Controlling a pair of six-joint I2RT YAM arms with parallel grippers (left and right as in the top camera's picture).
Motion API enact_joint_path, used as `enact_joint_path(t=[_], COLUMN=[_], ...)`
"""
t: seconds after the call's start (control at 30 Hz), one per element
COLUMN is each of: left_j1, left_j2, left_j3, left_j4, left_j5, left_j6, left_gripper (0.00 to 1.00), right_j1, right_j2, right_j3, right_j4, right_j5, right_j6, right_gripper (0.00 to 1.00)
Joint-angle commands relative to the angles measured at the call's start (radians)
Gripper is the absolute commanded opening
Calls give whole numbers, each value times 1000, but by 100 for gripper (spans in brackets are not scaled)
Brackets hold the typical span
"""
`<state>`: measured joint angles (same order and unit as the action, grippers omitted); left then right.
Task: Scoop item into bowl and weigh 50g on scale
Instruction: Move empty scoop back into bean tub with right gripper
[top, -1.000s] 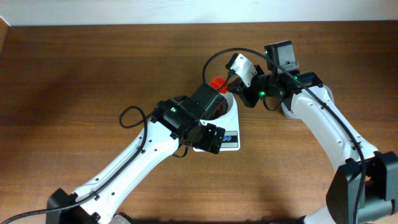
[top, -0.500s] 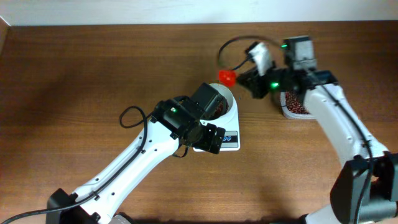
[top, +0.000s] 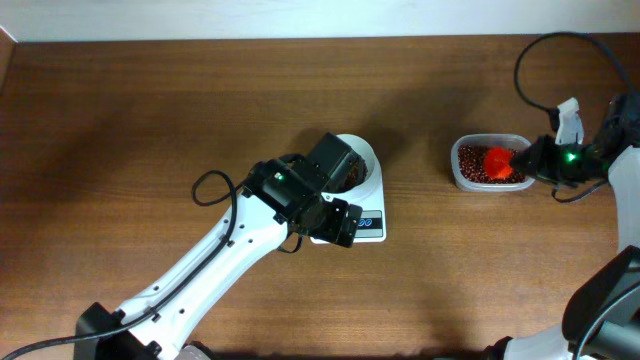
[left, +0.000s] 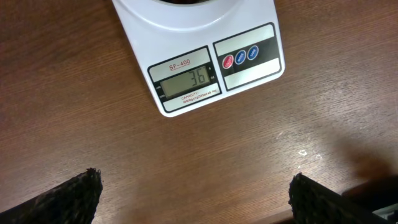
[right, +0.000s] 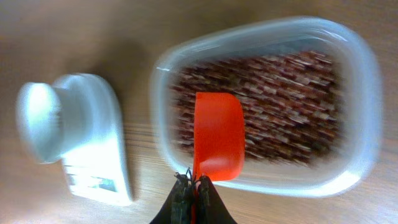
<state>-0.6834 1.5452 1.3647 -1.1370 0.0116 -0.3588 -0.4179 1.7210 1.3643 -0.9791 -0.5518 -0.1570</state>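
Observation:
The white scale (top: 372, 226) (left: 205, 68) sits mid-table, and its display reads 36. On it stands the white bowl (top: 364, 153) (right: 38, 121), with dark beans (top: 351, 178) inside, mostly hidden under my left arm. My left gripper (top: 336, 222) (left: 194, 179) hovers open over the bare wood in front of the scale. My right gripper (top: 531, 160) (right: 193, 183) is shut on the handle of the orange-red scoop (top: 497, 160) (right: 217, 140). The scoop's cup lies over the red-brown beans (top: 472, 165) (right: 286, 93) in the clear tub.
The clear plastic tub (top: 489, 139) (right: 367, 93) stands at the right of the table, a hand's width from the scale. A black cable loops up from my right arm (top: 525, 60). The table's front edge shows at the bottom right of the left wrist view.
My right arm has swung right, carrying the scoop from over the bowl to the tub of beans. My left arm has stayed still.

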Motion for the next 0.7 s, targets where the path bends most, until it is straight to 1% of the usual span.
enact_joint_path(t=[0.0, 0.1, 0.23, 0.33, 0.4, 0.43, 0.5, 0.67], left_j1=[-1, -1, -1, -1, -1, -1, -1, -1], left_j2=[-19, -19, -19, -19, -19, -19, -19, -19], left_j3=[-5, -5, -5, -5, -5, -5, -5, -5], left_j4=[2, 2, 2, 2, 2, 2, 2, 2], left_j5=[8, 8, 8, 8, 8, 8, 8, 8], left_j6=[9, 9, 9, 9, 9, 9, 9, 9], left_gripper=[99, 99, 99, 99, 99, 99, 99, 99], right_j1=[18, 44, 134, 198, 215, 215, 214, 179], right_j2=[-24, -22, 21, 76, 113, 134, 161, 170], right_j3=[9, 8, 8, 8, 8, 8, 8, 8], right_j4=[8, 42, 51, 52, 57, 68, 83, 138], right_j5=[259, 281, 430, 428, 419, 388, 265, 53], right_j6=[-3, -3, -3, 1, 27, 47, 46, 47], right_gripper=[4, 4, 4, 4, 4, 4, 4, 4])
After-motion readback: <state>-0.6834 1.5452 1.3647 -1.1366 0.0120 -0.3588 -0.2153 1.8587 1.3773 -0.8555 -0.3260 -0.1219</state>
